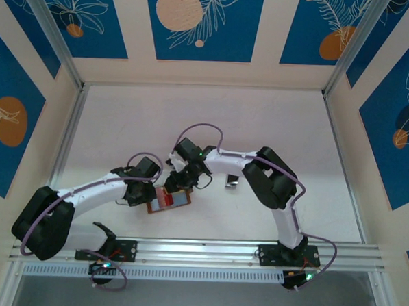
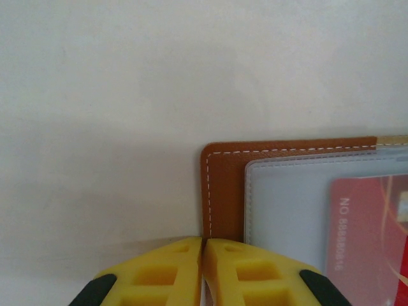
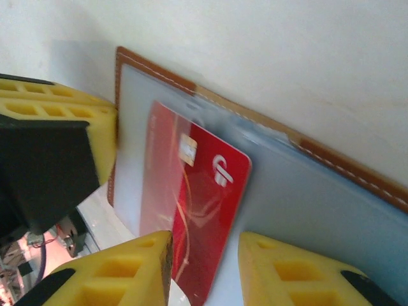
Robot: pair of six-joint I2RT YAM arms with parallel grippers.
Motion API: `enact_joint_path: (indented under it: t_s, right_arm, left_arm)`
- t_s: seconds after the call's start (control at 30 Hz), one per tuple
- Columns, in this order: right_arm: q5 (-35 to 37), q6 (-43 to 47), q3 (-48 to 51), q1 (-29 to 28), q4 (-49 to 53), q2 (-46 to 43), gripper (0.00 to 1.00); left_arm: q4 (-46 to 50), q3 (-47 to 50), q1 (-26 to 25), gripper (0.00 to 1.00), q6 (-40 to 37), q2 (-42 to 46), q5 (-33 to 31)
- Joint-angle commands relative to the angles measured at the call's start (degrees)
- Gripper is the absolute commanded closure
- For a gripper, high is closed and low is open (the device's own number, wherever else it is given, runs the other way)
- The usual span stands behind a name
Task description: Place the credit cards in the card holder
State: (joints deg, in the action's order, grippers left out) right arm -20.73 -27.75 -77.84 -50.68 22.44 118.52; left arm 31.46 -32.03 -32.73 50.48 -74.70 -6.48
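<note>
The brown leather card holder (image 1: 182, 191) lies open on the white table, its pale clear-pocket side up (image 2: 223, 185) (image 3: 357, 172). A red credit card (image 3: 204, 191) with a chip sits partly under the clear pocket (image 2: 366, 236). My left gripper (image 2: 203, 245) is shut on the holder's left edge, and one of its yellow fingers (image 3: 95, 137) shows in the right wrist view. The right gripper (image 3: 205, 241) is open, its yellow fingers apart on either side of the card's free end. In the top view both grippers meet over the holder, left (image 1: 149, 199) and right (image 1: 179, 184).
A small silvery-grey piece (image 1: 232, 183) lies on the table to the right of the holder, beside the right arm's forearm. The aluminium rail (image 1: 199, 249) with the arm bases runs along the near edge. Patterned walls close in the table on three sides.
</note>
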Motion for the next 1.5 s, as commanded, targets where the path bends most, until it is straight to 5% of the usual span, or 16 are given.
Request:
enact_joint_path:
  t_s: [0.0,0.13,0.23,0.33,1.47]
  right_arm:
    - [3.21,1.84,-1.20,-0.30,6.75,-2.18,0.67]
    - [4.93,1.80,-1.36,-0.63,7.88,-2.71,0.73]
    - [7.03,1.93,-2.42,-1.52,8.68,-2.81,0.92]
    - [7.06,2.24,-3.64,-2.13,9.17,-2.41,1.00]
    - [6.00,1.73,-7.49,-3.42,9.65,2.68,1.00]
  left_arm:
    - [-11.24,4.84,0.55,0.88,0.23,-4.16,2.70]
    - [-11.42,5.19,0.49,0.88,0.23,-3.88,2.69]
    - [-11.82,5.55,0.51,0.88,0.23,-3.87,2.70]
    - [-12.25,5.83,0.48,0.88,0.21,-4.05,3.01]
    - [-12.38,6.74,0.48,0.88,0.23,-2.71,3.14]
